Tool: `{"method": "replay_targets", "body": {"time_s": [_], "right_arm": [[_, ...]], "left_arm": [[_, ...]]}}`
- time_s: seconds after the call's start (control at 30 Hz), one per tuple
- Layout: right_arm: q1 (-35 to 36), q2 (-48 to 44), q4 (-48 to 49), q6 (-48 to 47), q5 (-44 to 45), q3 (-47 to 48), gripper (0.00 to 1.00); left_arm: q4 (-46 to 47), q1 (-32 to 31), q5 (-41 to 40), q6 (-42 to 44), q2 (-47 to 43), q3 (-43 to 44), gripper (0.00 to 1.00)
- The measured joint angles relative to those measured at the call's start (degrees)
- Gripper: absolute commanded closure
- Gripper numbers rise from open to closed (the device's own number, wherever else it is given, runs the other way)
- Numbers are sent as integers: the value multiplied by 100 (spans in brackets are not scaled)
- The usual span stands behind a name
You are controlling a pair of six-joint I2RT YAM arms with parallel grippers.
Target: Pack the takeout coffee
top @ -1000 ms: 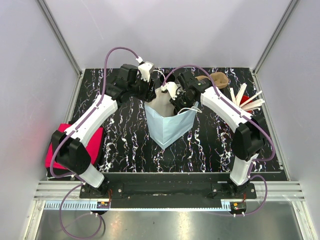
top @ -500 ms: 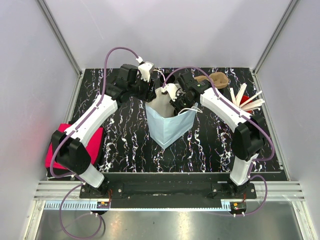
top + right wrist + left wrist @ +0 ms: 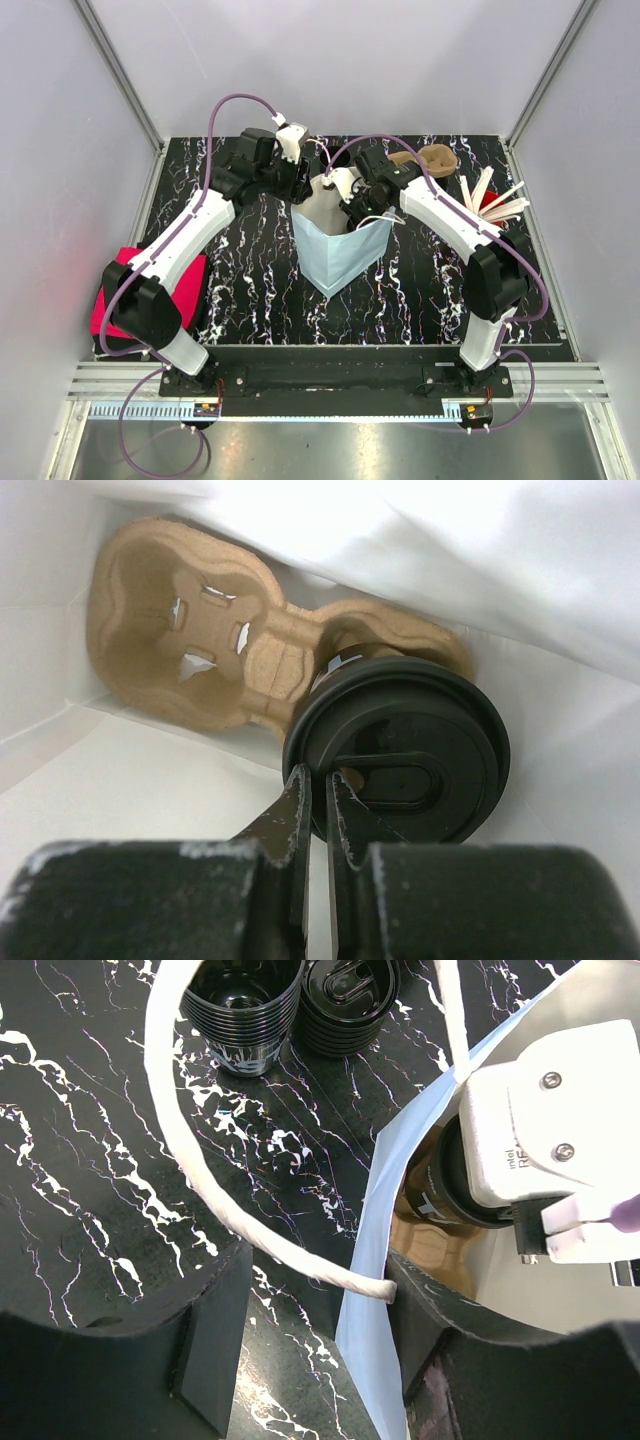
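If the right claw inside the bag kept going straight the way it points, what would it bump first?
Most likely the coffee cup's black lid: the right gripper has its tips at the lid's near rim, with the cardboard carrier beyond. Contact is unclear.

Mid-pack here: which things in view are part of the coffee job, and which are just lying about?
In the job: paper bag, lidded coffee cup, cardboard carrier inside the bag.
Lying about: stack of black cups, stack of lids, wooden stirrers, spare carriers, red pad.
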Motion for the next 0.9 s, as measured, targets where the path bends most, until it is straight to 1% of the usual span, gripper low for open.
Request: {"method": "replay_targets", "body": {"time_s": [0.9], "right_arm": [[0,0,74,-44,-4,-96,100]], "left_arm": [[7,0,24,0,-46,0,45]]}}
